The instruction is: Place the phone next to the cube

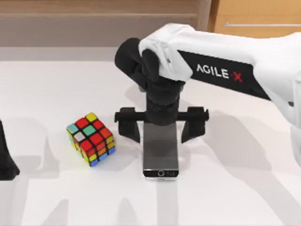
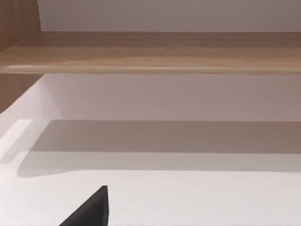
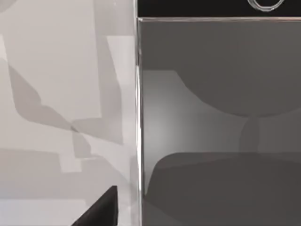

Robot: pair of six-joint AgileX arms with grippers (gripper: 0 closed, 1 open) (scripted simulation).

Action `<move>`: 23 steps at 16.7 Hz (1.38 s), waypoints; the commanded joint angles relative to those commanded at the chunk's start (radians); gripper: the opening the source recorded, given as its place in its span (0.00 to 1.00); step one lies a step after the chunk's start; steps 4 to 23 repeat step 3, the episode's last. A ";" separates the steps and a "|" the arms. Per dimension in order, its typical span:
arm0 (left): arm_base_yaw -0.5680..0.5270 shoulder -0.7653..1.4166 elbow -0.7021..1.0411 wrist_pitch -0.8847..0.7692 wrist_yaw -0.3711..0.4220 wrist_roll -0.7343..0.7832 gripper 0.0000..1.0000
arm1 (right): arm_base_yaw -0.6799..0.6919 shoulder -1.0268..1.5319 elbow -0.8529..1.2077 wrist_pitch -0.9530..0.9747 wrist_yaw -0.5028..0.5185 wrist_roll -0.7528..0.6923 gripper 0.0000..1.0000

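The right gripper [image 1: 161, 126] hangs over the middle of the white table [image 1: 235, 188], directly above the far end of the phone [image 1: 161, 155]. Its two black fingers [image 1: 128, 125] are spread wide, one on each side of the phone and clear of its long edges, so the gripper holds nothing. The white right arm reaches in from the table's right side, with the AgileX lettering on its casing.

The phone lies flat on the table, its long axis running from the far side toward the near edge. The dark end strip with the small round ring points to the near edge. In the right wrist view the phone's grey face [image 3: 216, 122] is seen from close above, with the dark strip and ring at one end and a black fingertip [image 3: 101, 209] over the bare table [image 3: 61, 94] beside the phone's edge.

The cube [image 1: 91, 139] stands on the table just to the left of the phone, turned at an angle to it, with a narrow stretch of bare table between them; the two do not touch.

The left arm sits parked at the table's left edge. The left wrist view shows a dark fingertip [image 2: 91, 209] above the table surface, facing a wooden ledge [image 2: 155, 52]; whether the left gripper is open or closed cannot be told.
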 joint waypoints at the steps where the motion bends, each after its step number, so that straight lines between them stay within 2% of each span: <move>1: 0.000 0.000 0.000 0.000 0.000 0.000 1.00 | 0.000 0.000 0.000 0.000 0.000 0.000 1.00; 23: 0.000 0.000 0.000 0.000 0.000 0.000 1.00 | 0.000 0.000 0.000 0.000 0.000 0.000 1.00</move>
